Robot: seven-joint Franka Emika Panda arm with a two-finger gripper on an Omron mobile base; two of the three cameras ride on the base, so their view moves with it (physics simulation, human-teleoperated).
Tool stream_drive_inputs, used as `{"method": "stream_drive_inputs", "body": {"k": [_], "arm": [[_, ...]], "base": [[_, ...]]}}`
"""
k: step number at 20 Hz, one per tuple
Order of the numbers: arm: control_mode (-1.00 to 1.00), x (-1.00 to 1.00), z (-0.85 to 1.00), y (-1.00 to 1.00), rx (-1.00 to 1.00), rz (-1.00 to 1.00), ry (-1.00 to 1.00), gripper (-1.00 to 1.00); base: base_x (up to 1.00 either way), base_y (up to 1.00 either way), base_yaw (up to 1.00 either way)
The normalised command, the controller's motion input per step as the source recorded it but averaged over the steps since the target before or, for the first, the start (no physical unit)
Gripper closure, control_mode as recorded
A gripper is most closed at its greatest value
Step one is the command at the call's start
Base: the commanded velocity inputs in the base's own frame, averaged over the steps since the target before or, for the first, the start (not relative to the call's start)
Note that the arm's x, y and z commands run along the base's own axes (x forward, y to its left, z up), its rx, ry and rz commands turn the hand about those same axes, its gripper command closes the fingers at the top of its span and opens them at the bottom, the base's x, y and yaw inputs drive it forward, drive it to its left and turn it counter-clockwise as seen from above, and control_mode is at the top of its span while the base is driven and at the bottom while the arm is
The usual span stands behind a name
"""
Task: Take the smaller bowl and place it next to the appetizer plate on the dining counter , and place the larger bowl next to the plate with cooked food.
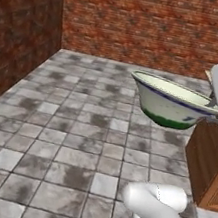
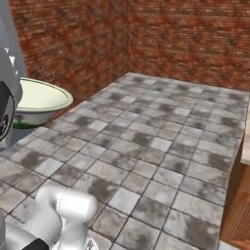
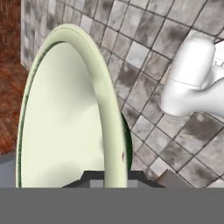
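Brick walls, tiled floor; larger bowl held aloft, pincer pinching its rim.

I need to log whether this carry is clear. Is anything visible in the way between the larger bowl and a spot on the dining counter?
Nothing visible blocks it. The larger bowl hangs in the air above bare floor tiles, beside a wooden counter base. The plate of cooked food isn't visible.
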Motion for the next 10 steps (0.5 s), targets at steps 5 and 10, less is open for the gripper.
{"method": "stream_drive_inputs", "body": {"k": [5,10], "arm": [[1.00,0.00,0.00,0.00,0.00,0.00,0.00,1.00],[1.00,0.00,0.00,0.00,0.00,0.00,0.00,1.00]], "base": [[1.00,0.07,-0.49],[1.00,0.12,-0.56]]}}
